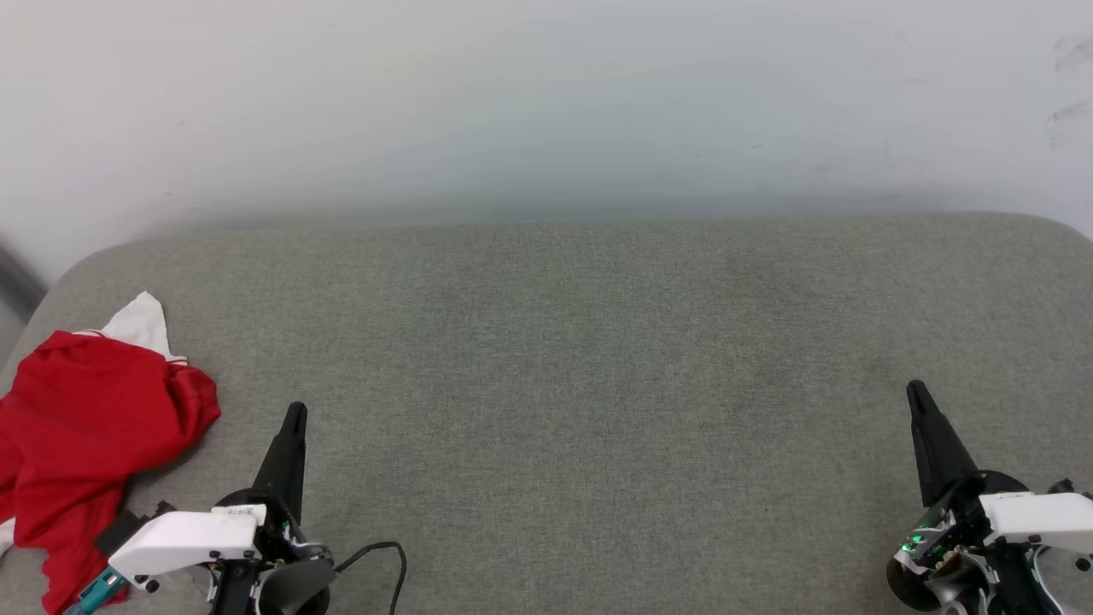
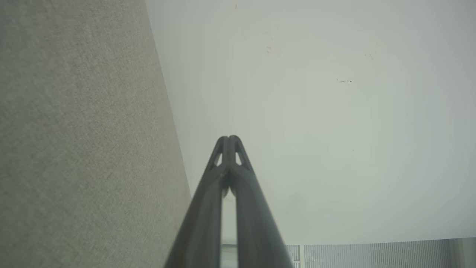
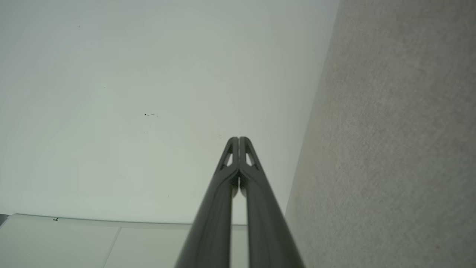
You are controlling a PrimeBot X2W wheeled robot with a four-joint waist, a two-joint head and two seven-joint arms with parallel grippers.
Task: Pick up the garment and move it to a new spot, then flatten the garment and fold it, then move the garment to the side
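One garment (image 1: 85, 427): bright red jersey-style shirt, crumpled in a heap, with a white sleeve edged in red stripes poking out at its far side.
Garment position: far left of the grey woven upholstered surface (image 1: 598, 367), resting on it and reaching down to the near left corner of the head view.
Garment vs left arm: lower red folds just beside and partly behind the white wrist housing (image 1: 184, 538); cannot tell whether touching.
Left gripper (image 1: 295, 414): two long dark fingers pressed together at the tips, nothing held; near the garment's right edge but apart from it, pointing up the surface.
Left wrist view: same gripper (image 2: 229, 138) closed tight and empty, with grey fabric (image 2: 74, 149) on the left and pale wall on the right.
Right gripper (image 1: 916, 393): also fully closed, nothing held; at the near right of the surface, well apart from the garment.
Right wrist view: fingertips together (image 3: 238, 139), empty, with grey fabric (image 3: 390, 149) on the right.
Cable: thin black cable (image 1: 388, 551) looping on the surface just right of the left wrist.
Backdrop: pale off-white wall (image 1: 546, 102) behind the far edge, with faint scuffs at upper right.
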